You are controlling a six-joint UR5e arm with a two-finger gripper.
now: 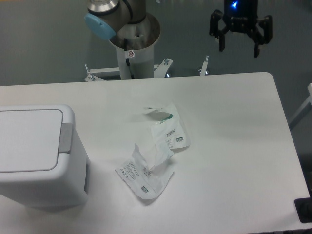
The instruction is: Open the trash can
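**At the table's left edge, the bin stood shut and untouched**

On the near-left corner of the white table [234, 146] sat the trash can [44, 185], its flat lid [29, 139] lying level and closed; the grey push strip [66, 138] along the lid's right side showed no sign of being pressed; so, by my judgement, nothing of the task was done and the whole of it remained: crossing to the bin, coming down on the strip, and letting the lid rise. The gripper [239, 48] hung high beyond the table's far-right edge, well apart from the bin, its two fingers spread and holding nothing; a blue light glowed above it.

Between bin and gripper lay two crumpled plastic wrappers [156, 156] bearing printed labels with what looked like barcodes; the lettering was too small to read. A small round sticker [130, 53] marked the arm's base; its symbol could not be made out.
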